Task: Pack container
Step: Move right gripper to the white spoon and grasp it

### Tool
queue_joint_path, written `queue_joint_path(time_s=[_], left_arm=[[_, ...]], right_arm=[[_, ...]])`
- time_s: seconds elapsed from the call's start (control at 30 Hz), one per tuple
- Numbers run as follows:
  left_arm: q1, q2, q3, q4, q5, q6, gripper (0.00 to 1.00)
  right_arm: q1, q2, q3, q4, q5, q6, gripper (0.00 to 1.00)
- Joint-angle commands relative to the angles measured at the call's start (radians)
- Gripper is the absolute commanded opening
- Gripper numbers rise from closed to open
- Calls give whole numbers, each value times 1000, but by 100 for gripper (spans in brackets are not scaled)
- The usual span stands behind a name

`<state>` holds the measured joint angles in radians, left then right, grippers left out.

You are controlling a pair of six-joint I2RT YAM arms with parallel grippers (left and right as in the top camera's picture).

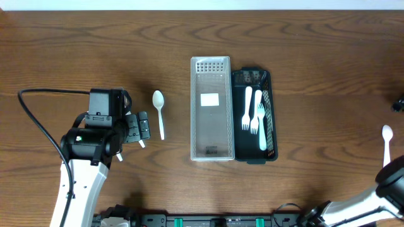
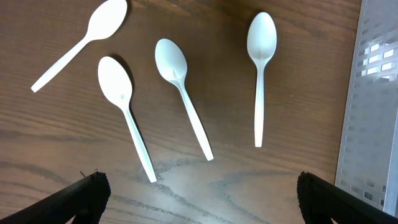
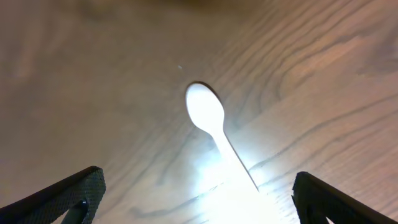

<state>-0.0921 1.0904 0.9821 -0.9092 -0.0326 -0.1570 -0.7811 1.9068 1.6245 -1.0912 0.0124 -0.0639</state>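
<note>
Several white plastic spoons (image 2: 183, 93) lie on the wooden table just ahead of my left gripper (image 2: 199, 202), which is open with bare table between its fingers. From overhead only one of these spoons (image 1: 158, 113) shows whole, to the right of the left gripper (image 1: 141, 129). The black container (image 1: 271, 113) sits at the centre right with white forks (image 1: 254, 116) in it. A clear perforated tray (image 1: 211, 107) lies alongside its left. My right gripper (image 3: 199, 202) is open over another white spoon (image 3: 206, 115), whose handle runs back between the fingers; that spoon (image 1: 387, 140) lies at the far right.
The clear tray's edge (image 2: 370, 106) fills the right of the left wrist view. Part of my right gripper shows at the table's right edge. A black cable (image 1: 38, 123) loops at the left of the left arm.
</note>
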Motion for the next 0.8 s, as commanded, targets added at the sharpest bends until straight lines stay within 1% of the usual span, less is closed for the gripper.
queue_joint_path(time_s=[0.0,0.13,0.37,0.67,0.77], left_arm=[[5,2,4,1,-8,3,98],[5,2,4,1,-8,3,98],[5,2,4,1,-8,3,98],[5,2,4,2,-8,3,98],[5,2,4,2,-8,3,98]], right_arm=[[-14,72,-7,0,16,-88,96],[-14,140,-7,2,5,-162,95],[-14,217,-8,11,-2,-233,95],[-14,256,-11,39,-2,-301,92],[-15,265,-18,46,-2,-335,90]])
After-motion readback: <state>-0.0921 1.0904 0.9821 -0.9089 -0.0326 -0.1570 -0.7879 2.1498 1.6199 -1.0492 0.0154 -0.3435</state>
